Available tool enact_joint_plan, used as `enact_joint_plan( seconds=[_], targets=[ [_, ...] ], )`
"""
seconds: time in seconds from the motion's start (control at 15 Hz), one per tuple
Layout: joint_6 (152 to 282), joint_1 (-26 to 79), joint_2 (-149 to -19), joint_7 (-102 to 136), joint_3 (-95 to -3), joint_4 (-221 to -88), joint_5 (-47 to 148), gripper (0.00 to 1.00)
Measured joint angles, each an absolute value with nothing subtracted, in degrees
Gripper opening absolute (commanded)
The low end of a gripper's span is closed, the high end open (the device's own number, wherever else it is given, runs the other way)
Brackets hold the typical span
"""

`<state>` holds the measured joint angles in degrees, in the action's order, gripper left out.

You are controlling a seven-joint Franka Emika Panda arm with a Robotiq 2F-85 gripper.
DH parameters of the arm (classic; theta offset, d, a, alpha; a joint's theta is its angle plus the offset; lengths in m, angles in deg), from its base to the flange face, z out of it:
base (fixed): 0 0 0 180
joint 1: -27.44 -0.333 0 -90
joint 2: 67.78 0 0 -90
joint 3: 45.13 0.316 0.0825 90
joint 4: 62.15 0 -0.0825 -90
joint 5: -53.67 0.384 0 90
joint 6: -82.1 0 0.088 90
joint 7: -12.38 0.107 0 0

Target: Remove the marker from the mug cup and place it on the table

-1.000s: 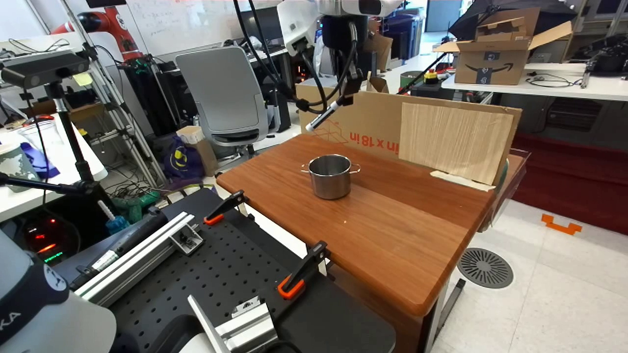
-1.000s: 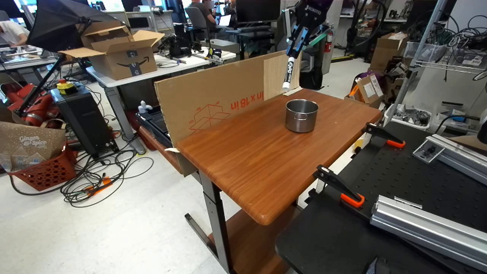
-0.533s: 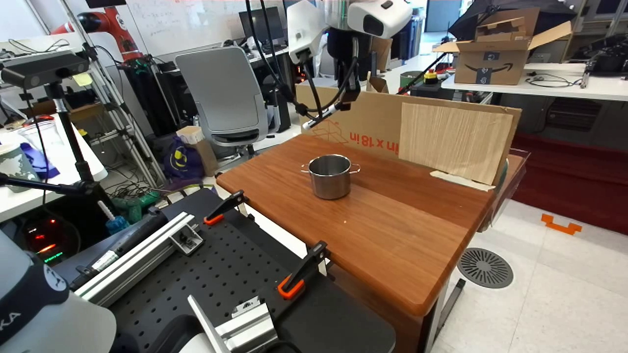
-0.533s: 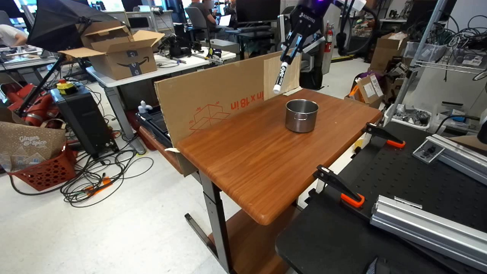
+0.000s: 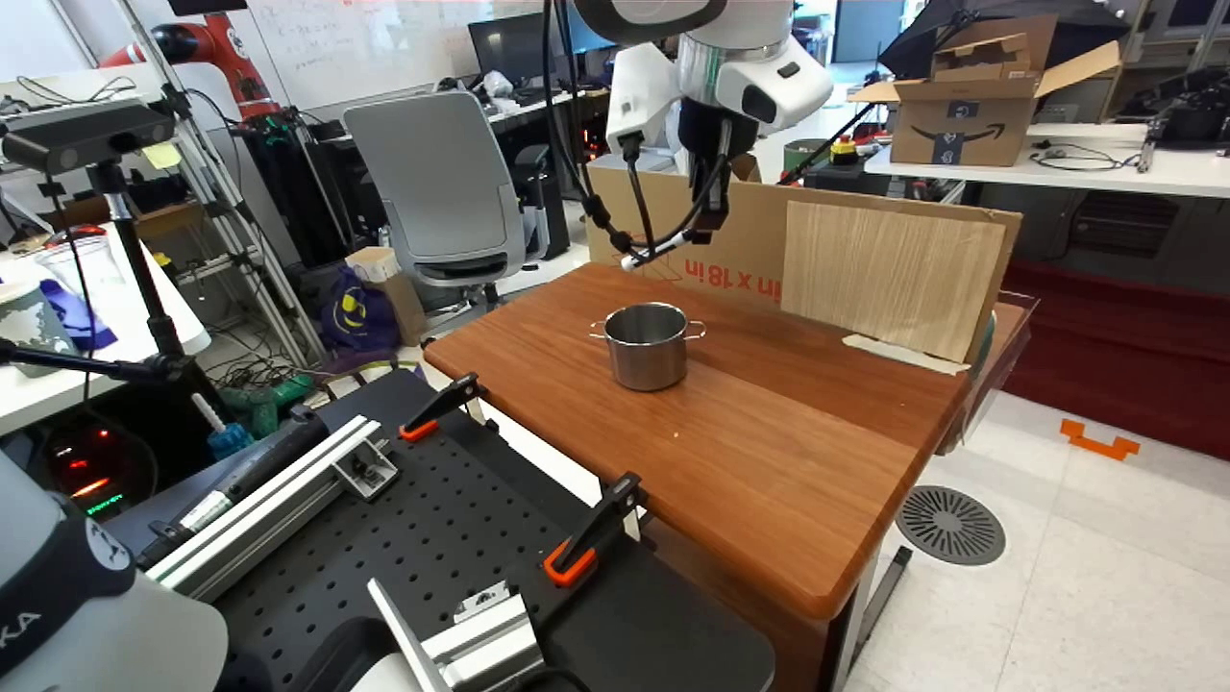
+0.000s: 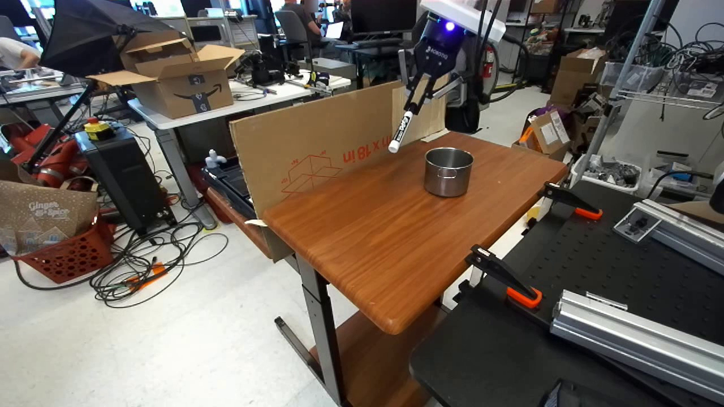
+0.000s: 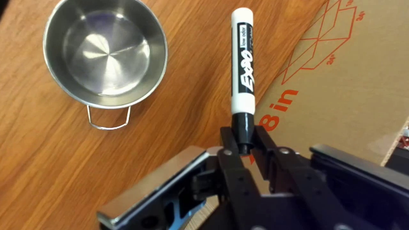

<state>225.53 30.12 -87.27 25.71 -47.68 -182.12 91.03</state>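
The marker, white with a black label and black cap, shows in the wrist view (image 7: 243, 64) and in both exterior views (image 5: 646, 255) (image 6: 401, 133). My gripper (image 7: 243, 132) is shut on its black cap end. The marker hangs tilted in the air, white end lower, above the table (image 6: 362, 243) on the cardboard side of the cup. My gripper also shows in an exterior view (image 6: 412, 107). The mug cup (image 6: 447, 180), silver metal with thin wire handles, stands upright on the table, apart from the marker. Its inside is empty in the wrist view (image 7: 105, 54).
A cardboard sheet (image 6: 322, 147) stands upright along the table's far edge, close to the gripper. A black perforated bench (image 5: 461, 538) with orange-tipped clamps (image 5: 572, 562) adjoins the near edge. Cables (image 5: 596, 207) hang along the arm.
My gripper has come lower with the marker in it. It has moved right in one exterior view and left in the other. The cup has not moved.
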Motion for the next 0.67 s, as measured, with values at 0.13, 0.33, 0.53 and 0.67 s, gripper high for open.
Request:
enact_joint_plan(
  seconds=[0.13, 0.33, 0.53, 0.67],
  targets=[
    [225.6, 30.1, -89.7, 28.0, -47.7, -180.2, 90.8, 0.05],
    [225.6, 30.0, -93.1, 31.7, -47.9, -177.6, 89.5, 0.05],
    [225.6, 30.0, -95.9, 35.2, -48.4, -175.4, 87.4, 0.05],
    [225.6, 30.0, -97.4, 37.5, -48.9, -174.3, 85.7, 0.05]
  ],
)
